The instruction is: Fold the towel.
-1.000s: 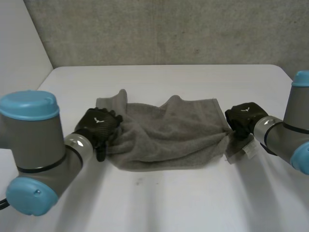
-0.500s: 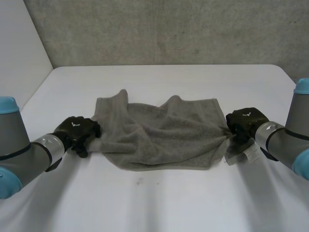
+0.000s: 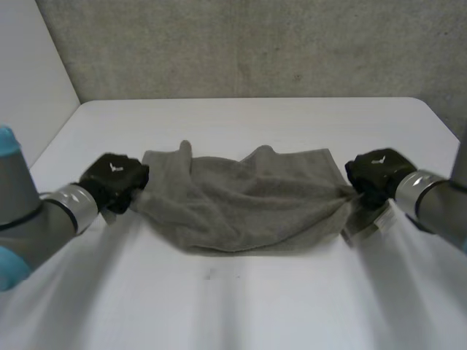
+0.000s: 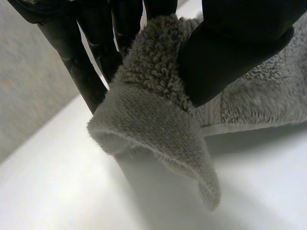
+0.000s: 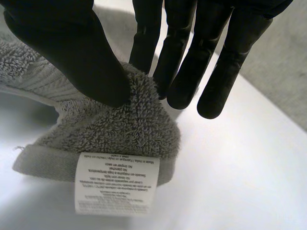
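The towel (image 3: 248,211) lies on the table (image 3: 241,306) between the left hand (image 3: 113,181) and right hand (image 3: 376,172).

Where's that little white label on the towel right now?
The white label hangs from the towel corner that the right hand pinches, just below its thumb, at the towel's right end in the head view.

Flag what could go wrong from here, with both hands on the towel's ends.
1. The left hand and right hand each pinch only a small tuft at a corner of the towel, so a harder pull might slip one free.
2. The towel's middle is rumpled, so folding now would likely trap creases.
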